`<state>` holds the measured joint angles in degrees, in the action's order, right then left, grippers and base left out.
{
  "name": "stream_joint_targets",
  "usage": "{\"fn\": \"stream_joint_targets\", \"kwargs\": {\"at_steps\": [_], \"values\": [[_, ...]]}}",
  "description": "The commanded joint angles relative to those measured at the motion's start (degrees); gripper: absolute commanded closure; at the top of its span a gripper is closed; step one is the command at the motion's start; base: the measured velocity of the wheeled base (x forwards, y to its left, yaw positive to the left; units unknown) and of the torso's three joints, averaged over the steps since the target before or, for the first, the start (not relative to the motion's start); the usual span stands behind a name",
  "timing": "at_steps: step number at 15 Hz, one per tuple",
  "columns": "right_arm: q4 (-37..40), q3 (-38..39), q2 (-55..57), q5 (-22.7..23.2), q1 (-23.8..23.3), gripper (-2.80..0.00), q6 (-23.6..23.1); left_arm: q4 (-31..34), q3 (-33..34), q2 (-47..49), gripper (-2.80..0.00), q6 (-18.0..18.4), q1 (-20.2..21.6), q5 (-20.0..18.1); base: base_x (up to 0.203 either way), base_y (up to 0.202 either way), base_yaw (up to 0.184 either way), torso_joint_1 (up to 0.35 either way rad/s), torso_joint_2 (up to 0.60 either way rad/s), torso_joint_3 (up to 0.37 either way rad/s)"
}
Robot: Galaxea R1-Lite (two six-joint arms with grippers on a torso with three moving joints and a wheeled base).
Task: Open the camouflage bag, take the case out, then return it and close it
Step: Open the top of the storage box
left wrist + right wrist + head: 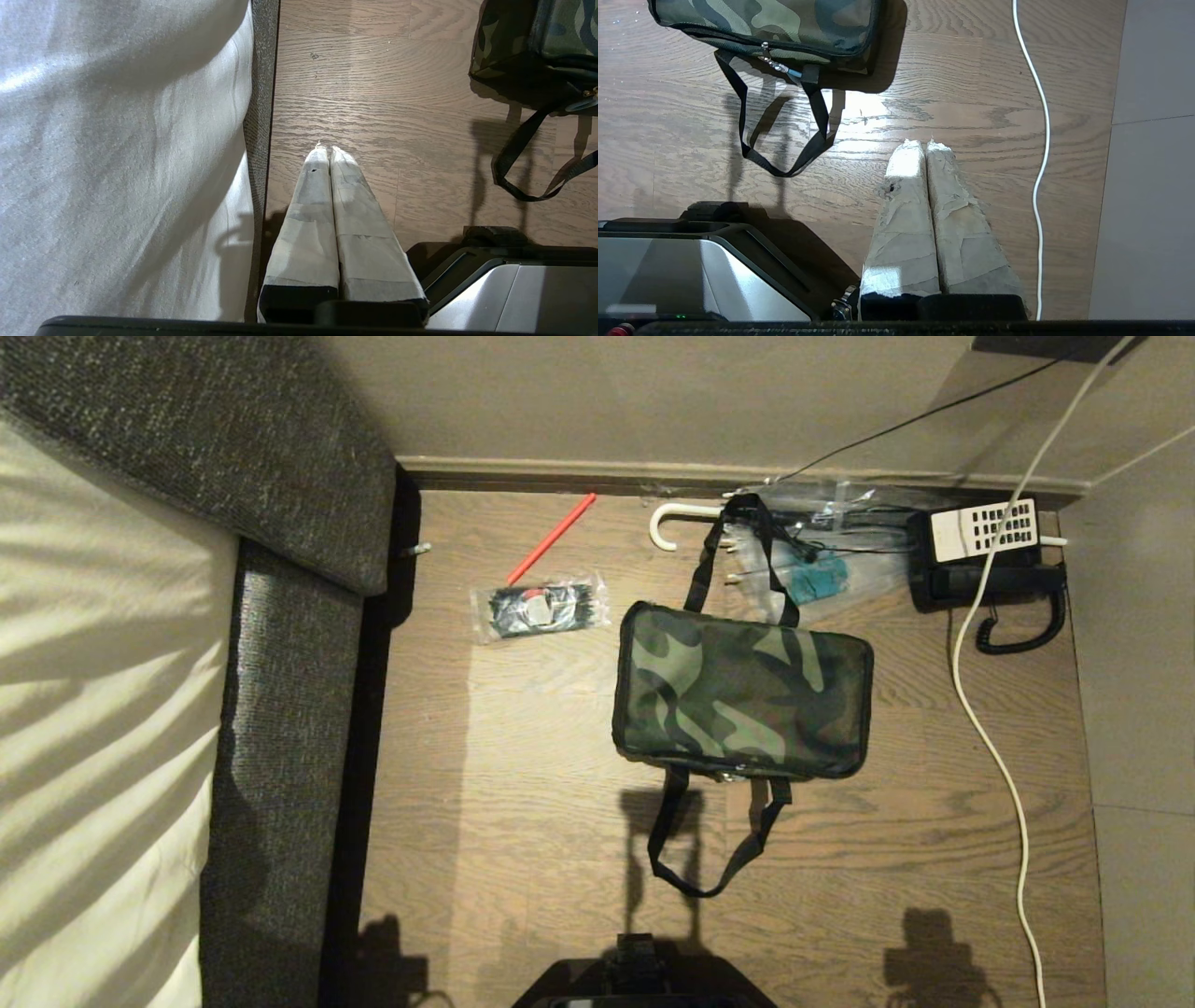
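Camouflage bag flat on the wooden floor, zipped shut, one black strap handle trailing toward the robot and the other running up toward the wall. No other case anywhere in sight. The head view takes in the far clutter: a clear plastic packet of black items to the bag's left, a red stick beyond that, a white hooked handle, a black telephone with a white keypad at the right, and a white cable snaking down the floor. A grey-edged bed fills the left side.

Neither arm shows up from the head camera (only their shadows low on the floor), so over to the wrists. The left pincer hangs near the bed's edge, its taped fingers pressed together, gripping nothing, the bag's corner well apart from it. The right pincer is likewise closed and empty, poised between the near strap loop and the white cable. This view catches the bag's zipper pull on its near edge.
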<state>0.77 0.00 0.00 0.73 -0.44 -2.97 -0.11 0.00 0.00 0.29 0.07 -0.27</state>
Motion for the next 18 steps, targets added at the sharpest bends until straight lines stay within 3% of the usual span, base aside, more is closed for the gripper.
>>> {"fn": "stream_joint_targets", "kwargs": {"at_steps": [1,7,12,14,16,18], "values": [[0.02,0.08,0.00,0.06,0.00,0.00,-0.02,-0.05,0.09,-0.08,0.00,0.06,0.01,0.00,0.000,0.000,0.000,0.000,0.00,0.000],[-0.15,0.09,0.00,0.41,0.00,0.00,-1.41,0.00,0.09,-0.07,0.00,0.06,0.01,0.00,0.000,0.000,0.000,0.000,0.00,0.000],[2.62,-2.86,0.01,0.44,-0.01,0.00,0.36,-0.03,0.09,-0.08,0.00,0.06,0.01,0.00,0.000,0.000,0.000,0.000,0.00,0.000],[13.05,-13.91,0.04,3.56,-0.03,0.00,1.89,0.03,0.09,-0.02,0.00,0.06,0.01,0.00,0.000,0.000,0.000,0.000,0.00,0.000],[27.11,-29.94,1.50,10.05,-0.04,0.00,3.87,0.03,0.09,-0.09,0.00,0.06,0.01,0.00,0.000,0.000,0.000,0.000,0.00,0.000],[30.39,-37.83,9.63,14.48,0.02,0.00,6.74,-0.06,0.09,0.00,0.00,0.06,0.01,0.00,0.000,0.000,0.000,0.000,0.00,0.000]]}}
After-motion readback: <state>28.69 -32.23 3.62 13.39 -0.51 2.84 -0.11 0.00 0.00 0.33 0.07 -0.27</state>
